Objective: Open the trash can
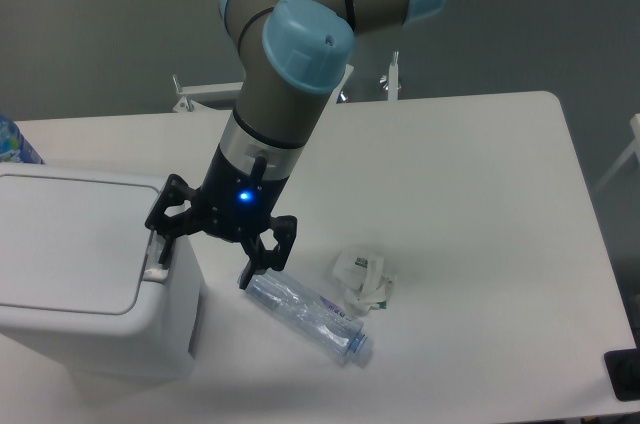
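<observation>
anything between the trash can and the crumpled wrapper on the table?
Yes. In the fixed camera view, the gripper hangs beside the trash can, and a clear plastic bottle lies on its side between it and the crumpled wrapper.

white trash can (70, 274); black gripper (205, 244); clear bottle (305, 316); white table (480, 244)
</observation>
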### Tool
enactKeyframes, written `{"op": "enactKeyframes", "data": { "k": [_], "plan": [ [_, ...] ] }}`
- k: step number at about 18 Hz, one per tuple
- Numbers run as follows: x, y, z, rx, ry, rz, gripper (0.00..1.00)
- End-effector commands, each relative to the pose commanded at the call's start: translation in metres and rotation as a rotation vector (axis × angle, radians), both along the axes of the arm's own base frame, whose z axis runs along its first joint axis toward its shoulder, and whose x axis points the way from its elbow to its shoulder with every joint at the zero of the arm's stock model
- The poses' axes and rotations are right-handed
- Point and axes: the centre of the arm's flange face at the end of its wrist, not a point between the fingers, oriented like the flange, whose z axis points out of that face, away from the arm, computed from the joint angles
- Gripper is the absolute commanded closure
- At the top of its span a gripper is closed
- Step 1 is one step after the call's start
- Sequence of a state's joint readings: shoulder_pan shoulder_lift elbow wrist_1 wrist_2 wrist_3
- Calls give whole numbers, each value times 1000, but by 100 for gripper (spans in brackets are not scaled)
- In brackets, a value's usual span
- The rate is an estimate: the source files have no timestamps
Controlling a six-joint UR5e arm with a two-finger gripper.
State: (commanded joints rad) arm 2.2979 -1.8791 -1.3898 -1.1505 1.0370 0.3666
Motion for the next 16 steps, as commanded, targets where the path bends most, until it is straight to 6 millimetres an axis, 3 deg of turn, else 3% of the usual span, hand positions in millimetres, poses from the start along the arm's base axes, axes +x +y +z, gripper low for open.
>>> {"op": "enactKeyframes", "data": {
  "k": [8,10,12,16],
  "plan": [
    [-1,-2,9,10,4,10,0],
    [-15,-9,12,16,16,25,0],
    [-45,-26,16,30,38,62,0],
    [-91,-49,7,45,110,129,0]
  ]
}}
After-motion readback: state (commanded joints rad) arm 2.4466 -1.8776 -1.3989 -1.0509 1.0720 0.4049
